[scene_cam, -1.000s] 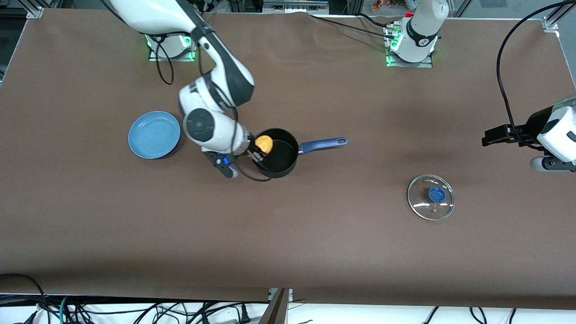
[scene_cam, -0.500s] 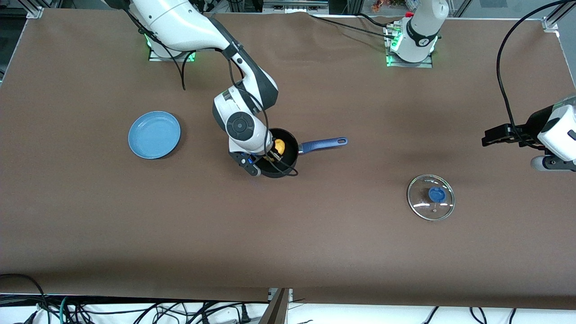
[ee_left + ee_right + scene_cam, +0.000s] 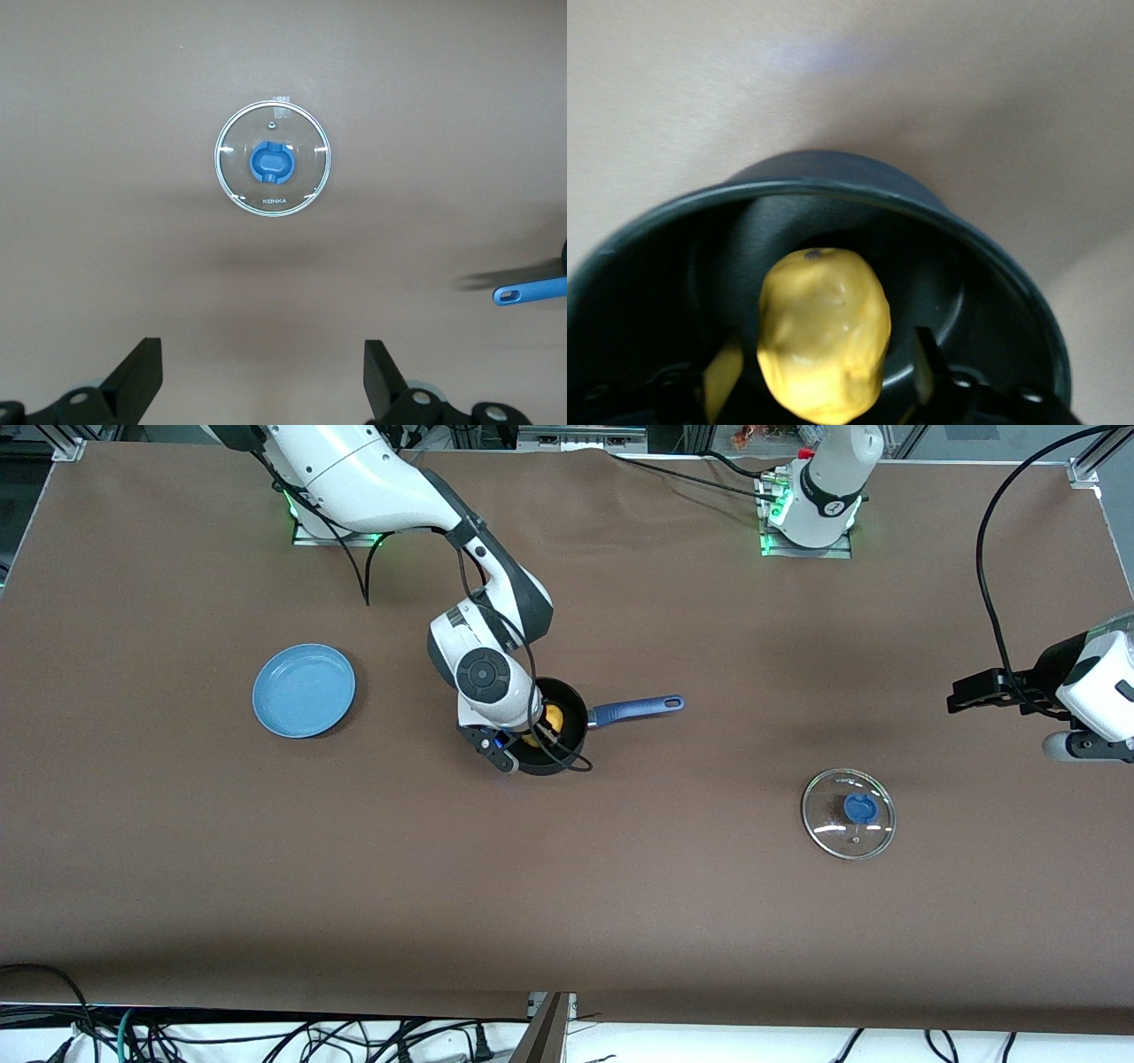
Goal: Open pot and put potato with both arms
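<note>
Over the last second the right arm has swung from the edge of the pot (image 3: 556,726) nearest the blue plate (image 3: 304,690) to hang directly over the pot's mouth, carrying the potato (image 3: 551,715) with it. Now the right gripper (image 3: 537,735) sits low inside the rim, and the right wrist view shows the potato (image 3: 824,345) between its two fingers (image 3: 924,363), above the dark floor of the pot (image 3: 957,239). There looks to be a sliver of gap on at least one side of the potato, so the fingers are letting go of it. The pot stands near the middle of the table with its blue handle (image 3: 638,709) pointing toward the left arm's end. Its glass lid (image 3: 848,813) is already off, lying flat on the table nearer the front camera and toward the left arm's end. The left gripper (image 3: 261,376) waits high above the table near that lid (image 3: 272,166), fingers spread wide and holding nothing. By my reading, the opening step is done and the placing step is at its end: the next move calls for the right fingers to part fully, then lift straight up without catching the rim.
</note>
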`<act>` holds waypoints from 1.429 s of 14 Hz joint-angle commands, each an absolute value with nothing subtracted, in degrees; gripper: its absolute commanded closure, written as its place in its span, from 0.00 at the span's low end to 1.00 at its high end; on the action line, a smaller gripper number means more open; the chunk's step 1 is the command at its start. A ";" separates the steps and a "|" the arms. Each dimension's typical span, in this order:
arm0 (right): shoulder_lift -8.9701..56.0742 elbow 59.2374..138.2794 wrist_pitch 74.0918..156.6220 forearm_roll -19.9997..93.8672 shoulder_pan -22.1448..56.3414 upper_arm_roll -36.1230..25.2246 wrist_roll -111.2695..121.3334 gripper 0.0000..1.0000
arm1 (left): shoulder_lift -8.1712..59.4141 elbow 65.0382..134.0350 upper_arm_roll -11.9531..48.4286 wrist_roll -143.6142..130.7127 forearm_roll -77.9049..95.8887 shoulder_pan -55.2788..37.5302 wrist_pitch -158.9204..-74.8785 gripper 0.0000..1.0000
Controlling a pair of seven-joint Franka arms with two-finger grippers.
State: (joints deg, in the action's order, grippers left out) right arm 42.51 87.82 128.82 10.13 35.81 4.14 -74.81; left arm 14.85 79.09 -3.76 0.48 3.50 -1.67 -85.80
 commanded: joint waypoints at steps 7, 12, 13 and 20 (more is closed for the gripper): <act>22.26 87.01 109.27 8.61 35.95 -8.16 -52.69 0.00 | 15.73 77.08 -3.69 0.18 2.55 -1.76 -84.99 0.00; 14.95 87.10 96.43 8.17 35.25 -20.28 -24.34 0.00 | 15.73 77.08 -3.69 0.26 2.55 -1.67 -84.99 0.00; 13.46 87.27 93.89 8.09 32.63 -20.56 -17.99 0.00 | 15.73 77.08 -3.69 0.18 2.55 -1.76 -84.99 0.00; 3.27 94.46 92.28 -2.09 8.92 -4.35 -2.19 0.00 | 16.17 77.08 -3.78 0.44 2.46 -1.32 -84.99 0.00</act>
State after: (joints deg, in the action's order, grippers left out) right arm 9.22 88.82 91.16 2.01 14.87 -12.33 -2.31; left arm 14.99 78.95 -3.81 0.48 3.50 -1.55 -85.80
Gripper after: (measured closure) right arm 0.000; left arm 0.000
